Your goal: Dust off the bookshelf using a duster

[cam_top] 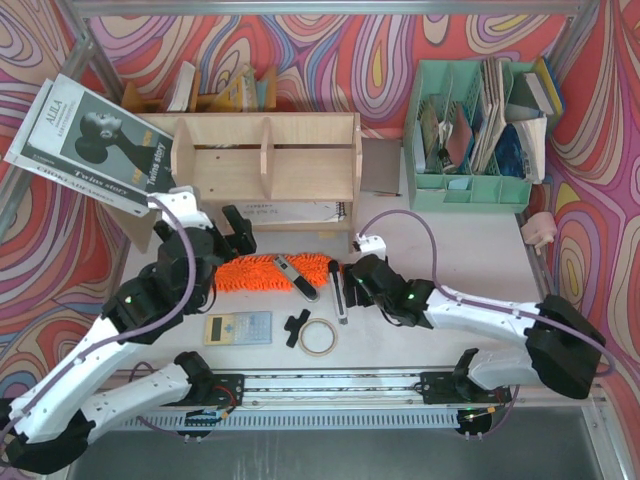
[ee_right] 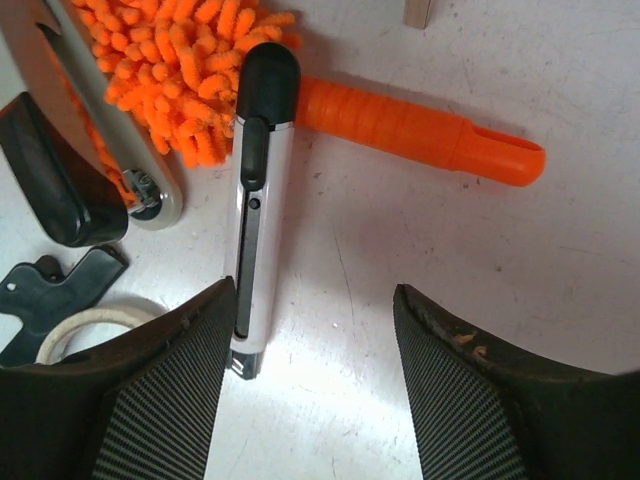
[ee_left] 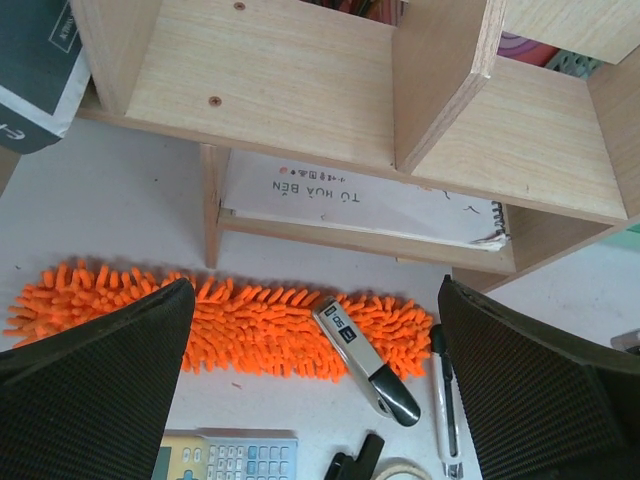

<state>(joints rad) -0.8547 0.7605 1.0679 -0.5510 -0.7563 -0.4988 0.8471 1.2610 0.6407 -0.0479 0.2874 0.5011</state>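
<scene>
The bookshelf [cam_top: 265,155] of light plywood stands at the back of the table, its compartments filling the top of the left wrist view [ee_left: 300,90]. In front of it lies the fluffy orange duster [cam_top: 255,273] [ee_left: 240,325]. Its smooth orange handle [ee_right: 420,130] points right, flat on the table. My left gripper [cam_top: 238,232] [ee_left: 315,290] hovers open above the duster, touching nothing. My right gripper [cam_top: 350,280] [ee_right: 312,290] is closing just short of the handle, with the end of a white utility knife between its fingers.
A grey and black stapler [cam_top: 297,277] [ee_left: 365,360] lies across the duster. A white utility knife [ee_right: 255,210] lies by my right gripper's left finger. A calculator [cam_top: 238,327], black clip [cam_top: 297,327] and tape roll [cam_top: 318,338] sit nearer. A green organizer [cam_top: 470,130] stands back right.
</scene>
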